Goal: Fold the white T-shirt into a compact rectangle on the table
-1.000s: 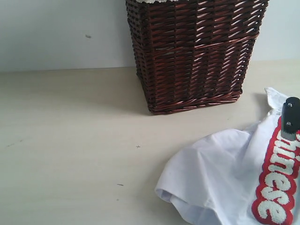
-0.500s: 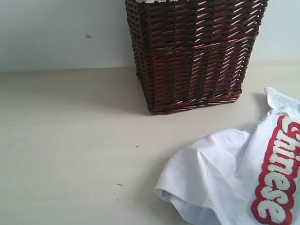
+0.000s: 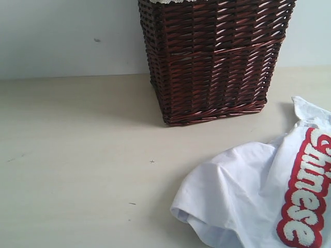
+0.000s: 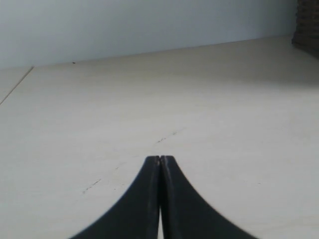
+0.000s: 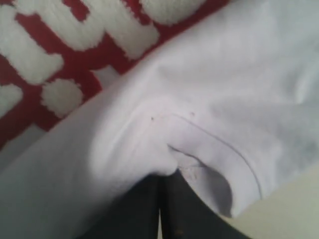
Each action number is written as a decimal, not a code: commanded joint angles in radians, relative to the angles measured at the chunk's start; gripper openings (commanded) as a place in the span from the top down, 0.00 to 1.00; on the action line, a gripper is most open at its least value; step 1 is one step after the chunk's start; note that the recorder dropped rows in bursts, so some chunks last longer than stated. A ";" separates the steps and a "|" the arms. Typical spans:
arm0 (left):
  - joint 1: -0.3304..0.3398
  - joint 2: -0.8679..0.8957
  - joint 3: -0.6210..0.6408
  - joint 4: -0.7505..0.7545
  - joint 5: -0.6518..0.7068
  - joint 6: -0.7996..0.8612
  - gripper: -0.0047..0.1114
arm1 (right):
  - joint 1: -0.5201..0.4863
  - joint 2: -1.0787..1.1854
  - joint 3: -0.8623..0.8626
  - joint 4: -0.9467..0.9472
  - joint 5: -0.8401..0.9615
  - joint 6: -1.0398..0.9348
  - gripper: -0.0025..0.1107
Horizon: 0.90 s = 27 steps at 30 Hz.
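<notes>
Right now you look to be at the very start of the fold: the white T-shirt (image 3: 243, 191) lies in a rumpled heap, not spread, with nothing yet squared up. Your right gripper (image 5: 160, 175) has its jaws drawn together, and the tips are buried against a soft ridge of the cloth. Whether a thin pinch of fabric is caught between them I cannot tell. Just ahead of those tips runs a stitched hem (image 5: 224, 149), probably a sleeve opening, and farther beyond them sits the red-edged lettering (image 5: 75, 55). Your left gripper (image 4: 159, 158) is closed as well, holding nothing, and ahead of it there is only bare table (image 4: 214, 99); the shirt is nowhere in front of it. The next move, as I judge it, calls for flattening: you need two sure holds on an edge or on the shoulders, so the left gripper has to come across to the garment and open before it can take any cloth. Thin cotton like this will drag and bunch if you pull from one point alone. The table is pale, matte and level, with a few dark specks, and gives you plenty of bare space beyond the left tips for laying the shirt out. A dark wicker basket (image 3: 212, 62) stands at the back against a plain light wall (image 3: 62, 36); keep the cloth off it.
</notes>
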 commanded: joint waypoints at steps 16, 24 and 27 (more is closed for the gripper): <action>-0.005 -0.006 -0.001 -0.003 -0.006 0.001 0.96 | -0.003 -0.039 0.003 -0.991 -0.186 0.627 0.98; -0.005 -0.006 -0.001 -0.003 -0.006 0.001 0.96 | -0.003 -0.114 0.003 -0.819 -0.309 0.656 0.98; -0.005 -0.006 -0.001 -0.003 -0.006 0.001 0.96 | 0.002 -0.134 0.003 -0.723 -0.461 0.656 0.98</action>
